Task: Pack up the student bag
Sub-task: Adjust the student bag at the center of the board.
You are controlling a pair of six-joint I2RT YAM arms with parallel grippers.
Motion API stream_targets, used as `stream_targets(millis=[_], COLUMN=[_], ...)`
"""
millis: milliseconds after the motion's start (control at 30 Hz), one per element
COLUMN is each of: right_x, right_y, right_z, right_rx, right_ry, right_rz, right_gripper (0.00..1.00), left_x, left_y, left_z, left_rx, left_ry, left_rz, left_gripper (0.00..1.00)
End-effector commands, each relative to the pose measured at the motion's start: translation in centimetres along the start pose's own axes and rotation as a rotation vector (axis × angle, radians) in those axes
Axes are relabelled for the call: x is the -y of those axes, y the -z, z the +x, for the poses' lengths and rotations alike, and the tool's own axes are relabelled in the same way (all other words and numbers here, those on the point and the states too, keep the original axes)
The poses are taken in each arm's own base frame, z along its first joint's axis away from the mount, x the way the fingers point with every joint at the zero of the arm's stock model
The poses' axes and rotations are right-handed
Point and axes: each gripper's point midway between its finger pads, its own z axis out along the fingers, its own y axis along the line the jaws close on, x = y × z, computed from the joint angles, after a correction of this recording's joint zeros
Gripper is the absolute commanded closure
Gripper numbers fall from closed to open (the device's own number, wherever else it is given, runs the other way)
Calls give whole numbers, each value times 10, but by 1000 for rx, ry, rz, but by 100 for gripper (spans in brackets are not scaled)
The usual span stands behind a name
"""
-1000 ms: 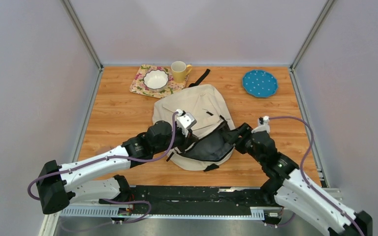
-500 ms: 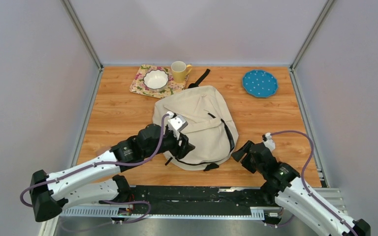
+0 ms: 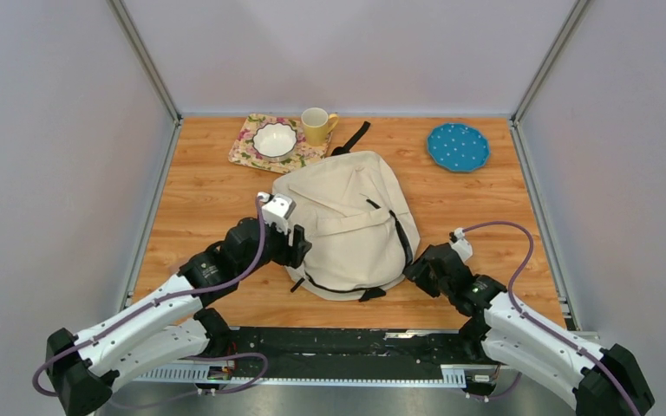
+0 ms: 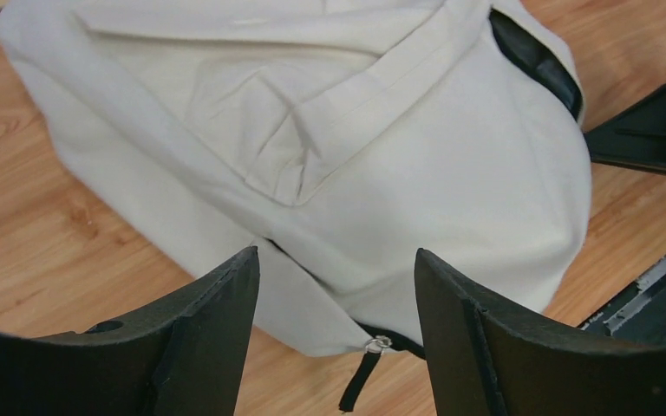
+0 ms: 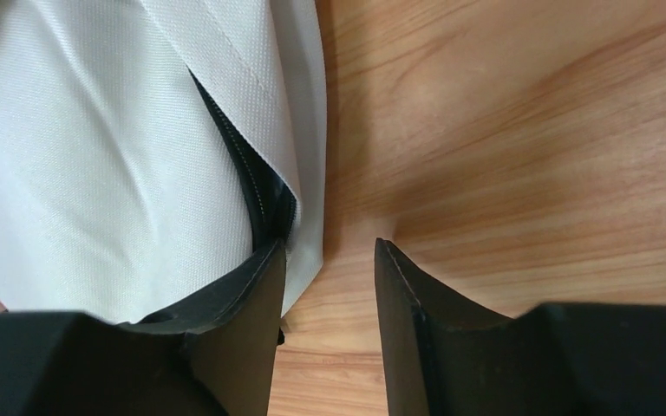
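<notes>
The cream student bag lies flat in the middle of the wooden table, its zipper seam showing only as a thin dark line. My left gripper hovers open at the bag's left edge. In the left wrist view the bag fills the frame beyond the gripper, and a black zipper pull hangs between the jaws, untouched. My right gripper sits low at the bag's lower right corner. The right wrist view shows that gripper open a narrow gap over bare wood, its left finger against the bag's edge.
At the back of the table a floral mat carries a white bowl. A yellow mug stands next to it. A blue dotted plate lies back right. A black strap trails from the bag's top.
Both grippers were holding the bag's mouth open, with its dark lining showing. They have let go and pulled back toward their sides, and the bag has fallen flat. The right jaws have narrowed.
</notes>
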Motion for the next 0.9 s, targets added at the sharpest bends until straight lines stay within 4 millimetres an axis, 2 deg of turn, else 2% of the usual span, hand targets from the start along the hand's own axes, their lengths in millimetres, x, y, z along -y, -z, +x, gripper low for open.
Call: stream_targets(millis=[0,67,267,300,333,433,467,600,733,867], right_x=[-24,-27,-43,-46,-46,-39,-39,-29,-36,-36], right_y=[-2,-6,-11,-11,-11,-10,-9,0,7,5], right_z=[-26,-28,-29,-29,-29,-31,-34,-47,-66,-78], right_rx=[91,90,80,74,72,85,94,149,191,188], right_ry=[-4,-7,-18,-16,-11,6,13,60,102,157], right_rz=[-48,-53,-113,-121,-121,-86,-80,-35,-40,1], right_gripper=[56,57,57,63,75,90,92,95,96,97], left_x=[-16,-26,-31,-32,-32,-33,-34,-32,-29,-25], left_y=[0,0,-4,-6,-7,-10,-11,-16,-23,-33], left_z=[11,12,27,31,35,41,42,51,59,71], left_rx=[-35,-28,-35,-37,-46,-43,-37,-51,-59,-94], left_ry=[159,212,332,351,365,401,423,495,576,674], left_rz=[-6,-22,11,22,25,27,28,58,88,113], left_gripper=[26,26,25,25,25,25,24,23,21,20])
